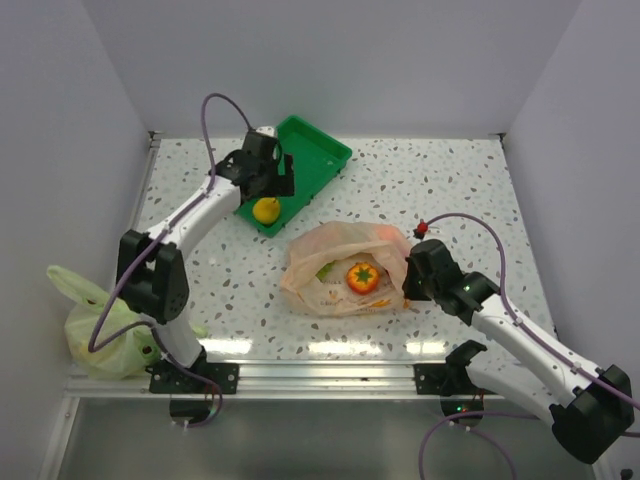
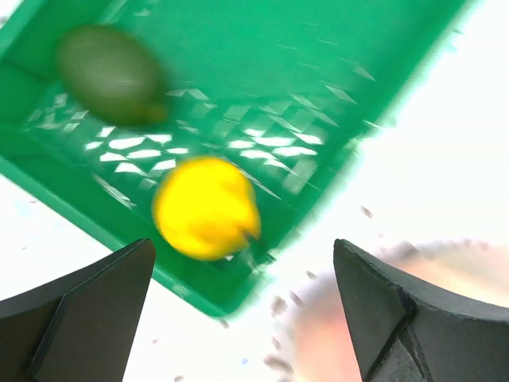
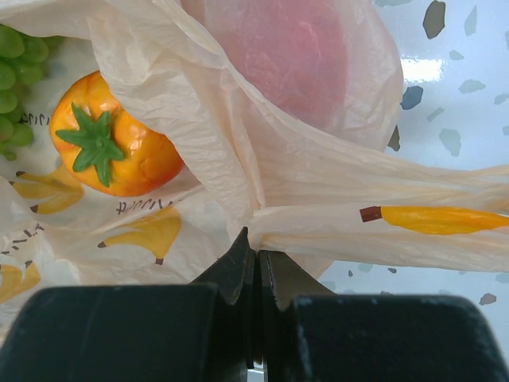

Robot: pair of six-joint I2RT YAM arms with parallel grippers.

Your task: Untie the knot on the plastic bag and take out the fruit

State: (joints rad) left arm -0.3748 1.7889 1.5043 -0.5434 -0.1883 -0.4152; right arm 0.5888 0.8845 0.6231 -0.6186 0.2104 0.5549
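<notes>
The pale orange plastic bag [image 1: 335, 262] lies at mid-table with its mouth open; no tied knot shows. Inside it I see an orange fruit with a green stem [image 1: 362, 277] and green grapes [image 1: 325, 270]. My right gripper [image 1: 408, 276] is shut on the bag's right edge; in the right wrist view its jaws [image 3: 256, 248] pinch the film, with the orange fruit [image 3: 111, 143], grapes [image 3: 12, 79] and a pink fruit under film [image 3: 294, 56] beyond. My left gripper [image 1: 268, 185] is open and empty over the green tray [image 1: 318, 150], just above a yellow fruit [image 1: 265, 210].
The left wrist view shows the tray [image 2: 318, 87] holding the yellow fruit [image 2: 205, 207] and a dark green fruit [image 2: 111, 73]. A yellow-green bag [image 1: 100, 335] sits off the table's near left corner. White walls close in the back and both sides.
</notes>
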